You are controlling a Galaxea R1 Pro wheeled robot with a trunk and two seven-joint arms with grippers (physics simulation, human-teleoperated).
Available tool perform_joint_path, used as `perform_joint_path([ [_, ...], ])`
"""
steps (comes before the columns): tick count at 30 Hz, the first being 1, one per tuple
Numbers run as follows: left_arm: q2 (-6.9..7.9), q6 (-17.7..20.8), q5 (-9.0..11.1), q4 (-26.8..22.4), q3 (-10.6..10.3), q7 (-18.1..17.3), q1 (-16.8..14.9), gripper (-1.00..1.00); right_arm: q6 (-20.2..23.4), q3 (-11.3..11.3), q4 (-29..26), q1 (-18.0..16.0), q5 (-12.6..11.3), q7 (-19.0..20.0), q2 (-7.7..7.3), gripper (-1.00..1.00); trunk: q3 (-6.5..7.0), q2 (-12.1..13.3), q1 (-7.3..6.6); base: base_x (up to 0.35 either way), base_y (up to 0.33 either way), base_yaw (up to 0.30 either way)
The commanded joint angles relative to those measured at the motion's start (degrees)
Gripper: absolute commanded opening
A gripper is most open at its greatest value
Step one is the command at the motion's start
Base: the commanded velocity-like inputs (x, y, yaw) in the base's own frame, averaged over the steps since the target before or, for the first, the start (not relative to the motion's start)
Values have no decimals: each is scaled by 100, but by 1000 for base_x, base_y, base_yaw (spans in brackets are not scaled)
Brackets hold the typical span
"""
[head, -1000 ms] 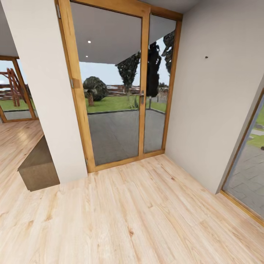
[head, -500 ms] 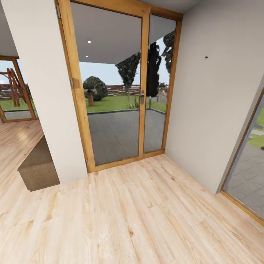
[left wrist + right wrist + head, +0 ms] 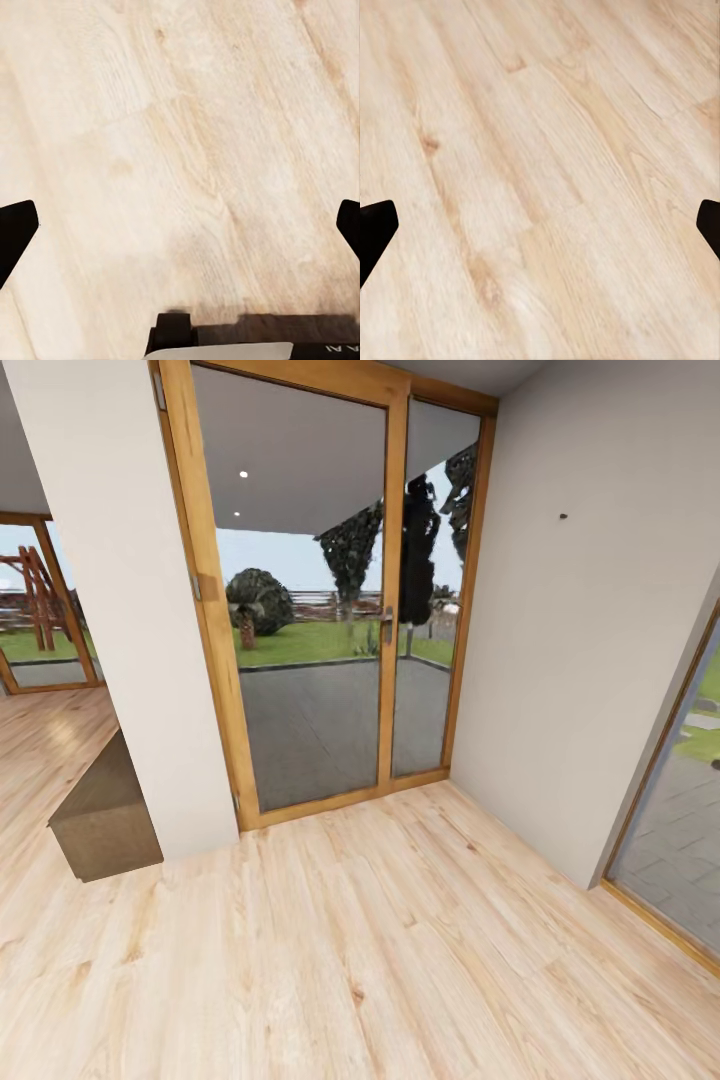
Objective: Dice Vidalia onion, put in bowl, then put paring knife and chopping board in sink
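The left tool (image 3: pixel 180 225) has its fingertips (image 3: pixel 15 229) spread wide with nothing between them, pointing down at pale wood floor (image 3: pixel 187 135). The right tool (image 3: pixel 540 225) is likewise spread wide over bare floor (image 3: pixel 540 150). Ahead of the robot, the floor runs to a wood-framed glass door (image 3: pixel 310 590) between white walls (image 3: pixel 570 660), with a low brown bench (image 3: pixel 100 815) to the left. None of the task's things is in view.
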Motion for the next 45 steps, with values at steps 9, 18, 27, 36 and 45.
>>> perform_joint_path([
  [9,67,-515,27,195,-27,-10,-2,100,-17,-3,-16,-4,-7,4,6,100,-6,-3,0,0,0,-1],
  [18,56,-604,29,364,-19,-4,-2,100,-4,-15,-9,-3,-27,13,-13,100,7,-3,0,-9,0,-212],
  [27,55,-607,29,482,-15,-12,-2,100,5,-26,-2,-4,-29,1,-14,100,31,-3,0,-259,0,-267],
  [36,55,-607,29,521,-15,-12,-2,100,6,-27,-2,-6,-29,1,-14,100,46,-3,0,-342,0,-281],
  [45,47,-615,29,577,-32,-21,-2,100,6,-31,-2,-5,-29,-1,-14,100,47,-3,0,-344,0,-297],
])
